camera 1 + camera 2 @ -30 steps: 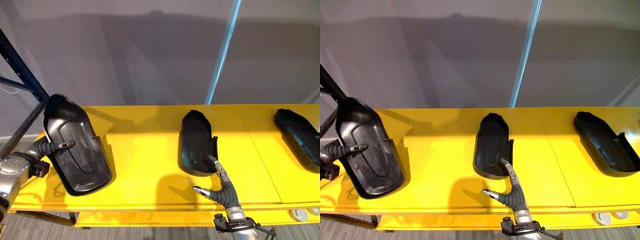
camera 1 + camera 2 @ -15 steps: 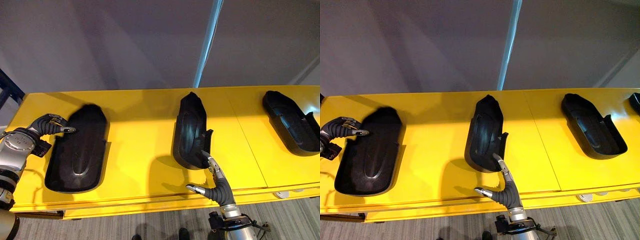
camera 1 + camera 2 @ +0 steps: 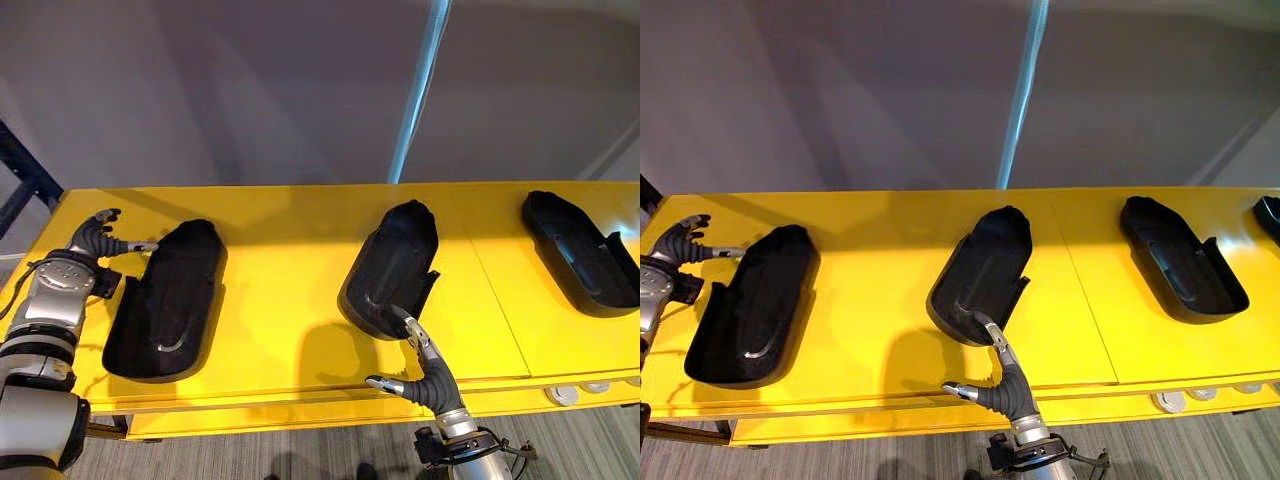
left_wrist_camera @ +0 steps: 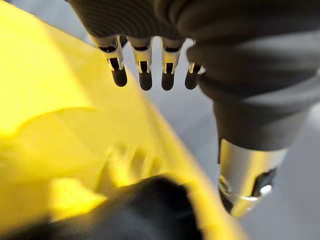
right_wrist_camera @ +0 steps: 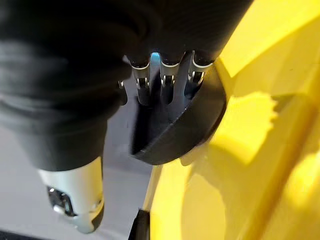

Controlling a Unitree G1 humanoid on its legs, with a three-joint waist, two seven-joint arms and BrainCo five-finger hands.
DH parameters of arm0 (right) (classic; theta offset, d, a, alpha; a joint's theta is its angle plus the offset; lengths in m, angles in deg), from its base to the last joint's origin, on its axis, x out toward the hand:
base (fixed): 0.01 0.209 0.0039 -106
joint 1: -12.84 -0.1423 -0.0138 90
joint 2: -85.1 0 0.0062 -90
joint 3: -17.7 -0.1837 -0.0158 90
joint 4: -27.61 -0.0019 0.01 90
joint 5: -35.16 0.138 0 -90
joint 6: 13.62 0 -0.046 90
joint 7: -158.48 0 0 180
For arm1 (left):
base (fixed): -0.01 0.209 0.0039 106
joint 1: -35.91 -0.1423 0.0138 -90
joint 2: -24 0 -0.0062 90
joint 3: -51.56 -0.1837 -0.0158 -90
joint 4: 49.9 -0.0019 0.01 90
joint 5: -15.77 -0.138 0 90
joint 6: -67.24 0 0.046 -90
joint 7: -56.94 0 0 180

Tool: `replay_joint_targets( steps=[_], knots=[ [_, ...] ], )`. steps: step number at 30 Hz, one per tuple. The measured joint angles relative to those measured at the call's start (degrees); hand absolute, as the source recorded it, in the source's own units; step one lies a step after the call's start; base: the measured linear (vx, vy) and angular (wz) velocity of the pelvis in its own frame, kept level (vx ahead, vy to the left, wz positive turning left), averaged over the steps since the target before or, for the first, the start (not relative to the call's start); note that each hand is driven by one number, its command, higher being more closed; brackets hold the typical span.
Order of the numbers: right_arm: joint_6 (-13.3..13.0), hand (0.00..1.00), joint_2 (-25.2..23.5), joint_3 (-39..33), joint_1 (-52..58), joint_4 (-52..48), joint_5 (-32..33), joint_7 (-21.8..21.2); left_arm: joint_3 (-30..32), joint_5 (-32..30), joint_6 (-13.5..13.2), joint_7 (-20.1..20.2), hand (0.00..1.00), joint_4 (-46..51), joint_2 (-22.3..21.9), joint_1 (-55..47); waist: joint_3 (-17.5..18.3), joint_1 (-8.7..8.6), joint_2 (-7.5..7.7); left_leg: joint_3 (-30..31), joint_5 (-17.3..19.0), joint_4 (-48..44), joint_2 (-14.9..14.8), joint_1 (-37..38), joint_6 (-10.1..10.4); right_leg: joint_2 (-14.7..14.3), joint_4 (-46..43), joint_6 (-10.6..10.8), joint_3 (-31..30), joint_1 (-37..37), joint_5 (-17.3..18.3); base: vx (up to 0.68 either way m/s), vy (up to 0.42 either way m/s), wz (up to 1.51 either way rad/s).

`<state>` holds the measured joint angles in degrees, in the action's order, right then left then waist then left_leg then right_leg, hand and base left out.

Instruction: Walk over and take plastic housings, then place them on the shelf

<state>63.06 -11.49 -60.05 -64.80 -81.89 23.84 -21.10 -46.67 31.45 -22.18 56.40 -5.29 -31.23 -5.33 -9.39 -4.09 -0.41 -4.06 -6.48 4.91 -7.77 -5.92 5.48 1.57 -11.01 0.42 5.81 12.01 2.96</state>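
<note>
Broadly, we see a grey wall (image 3: 230, 90) behind a long yellow shelf (image 3: 280, 290), with a pale blue strip (image 3: 422, 90) running up the wall and a dark blue frame (image 3: 22, 172) at the far left. Three black plastic housings lie well apart on the shelf. The left housing (image 3: 165, 300) lies hollow side up, near the shelf's left end. The middle housing (image 3: 390, 268) lies slanted, with its near end close to the front edge. The right housing (image 3: 578, 250) lies towards the right end, and in the right eye view we catch the tip of a fourth housing (image 3: 1270, 214) at the edge. Our left hand (image 3: 92, 240) hovers beside the left housing's far corner, fingers spread and holding nothing; one fingertip comes just up to the rim, and we cannot tell whether it touches. Our right hand (image 3: 432, 378) reaches up from the front edge, fingers straight and thumb held wide, with a fingertip (image 3: 404, 320) on the middle housing's near end. Small pale discs (image 3: 560, 395) sit under the shelf's front right.
</note>
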Motion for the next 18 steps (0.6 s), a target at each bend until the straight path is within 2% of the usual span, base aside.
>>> replay_joint_targets(
  steps=[1,3,4,7,8,10,14,18],
  knots=[
    [0.2,0.00,0.3,-0.1,-1.0,0.1,0.0,0.0,0.7,1.0,-0.3,-0.8,0.00,2.5,-0.6,0.0,0.0,0.34,0.00,0.3,-0.1,0.0,0.1,0.0,-0.1,0.1,-0.2,0.0,0.2,-0.1,0.1,-0.03,0.005,0.23],
    [0.9,0.00,1.3,-0.8,-4.9,0.2,-0.3,0.2,5.8,4.3,-3.1,-4.4,0.00,14.7,-3.2,-2.5,0.0,1.00,-0.02,1.6,-0.4,0.0,0.5,0.5,-0.4,0.6,-0.4,0.0,1.7,-1.1,0.5,-0.02,0.008,0.29],
    [0.9,0.00,1.5,-1.0,-5.8,0.3,-0.3,0.4,7.5,4.5,-3.9,-5.3,0.00,17.7,-4.1,-3.5,0.0,1.30,-0.03,1.7,-0.4,0.0,0.5,0.9,-0.4,0.7,-0.4,0.0,1.8,-1.5,0.6,0.00,0.014,0.21],
    [1.0,0.00,2.2,-1.4,-10.7,0.6,-0.8,1.3,15.1,3.7,-8.4,-11.4,0.00,33.0,-9.0,-10.5,0.6,2.33,-0.31,3.0,-0.5,0.0,0.9,2.3,-0.5,1.1,-0.2,0.2,3.1,-3.6,1.0,-0.01,0.015,0.22],
    [1.0,0.00,2.3,-1.4,-11.5,0.6,-0.8,1.3,16.5,3.2,-8.9,-12.2,0.00,35.4,-10.4,-12.2,0.9,2.59,-0.42,3.1,-0.5,0.0,0.9,2.4,-0.5,1.2,0.0,0.2,3.2,-3.9,0.9,-0.01,0.020,0.18],
    [1.0,0.00,3.2,-1.4,-14.4,0.7,-1.0,1.4,20.6,0.5,-10.3,-15.6,0.00,44.0,-16.6,-19.6,2.4,3.08,-0.99,4.6,-0.6,0.0,1.2,2.7,-0.7,1.5,0.9,0.2,4.8,-5.4,1.0,-0.02,0.014,0.31],
    [0.9,0.00,5.0,-2.1,-18.7,0.9,-1.0,1.3,22.6,-4.2,-11.2,-17.3,0.00,55.1,-25.1,-32.5,4.8,4.69,-1.30,6.1,-0.6,0.3,1.3,3.3,-0.7,1.6,2.5,0.2,6.3,-7.5,0.9,-0.02,0.012,0.25],
    [0.8,0.00,4.8,-2.9,-21.8,0.7,0.5,0.6,22.4,-6.7,-11.8,-16.2,0.00,65.8,-34.6,-45.9,6.2,5.75,-1.51,7.8,-0.8,0.3,1.7,4.0,-1.0,1.9,3.8,0.5,8.1,-10.0,0.6,-0.02,0.016,0.22]
  ],
)
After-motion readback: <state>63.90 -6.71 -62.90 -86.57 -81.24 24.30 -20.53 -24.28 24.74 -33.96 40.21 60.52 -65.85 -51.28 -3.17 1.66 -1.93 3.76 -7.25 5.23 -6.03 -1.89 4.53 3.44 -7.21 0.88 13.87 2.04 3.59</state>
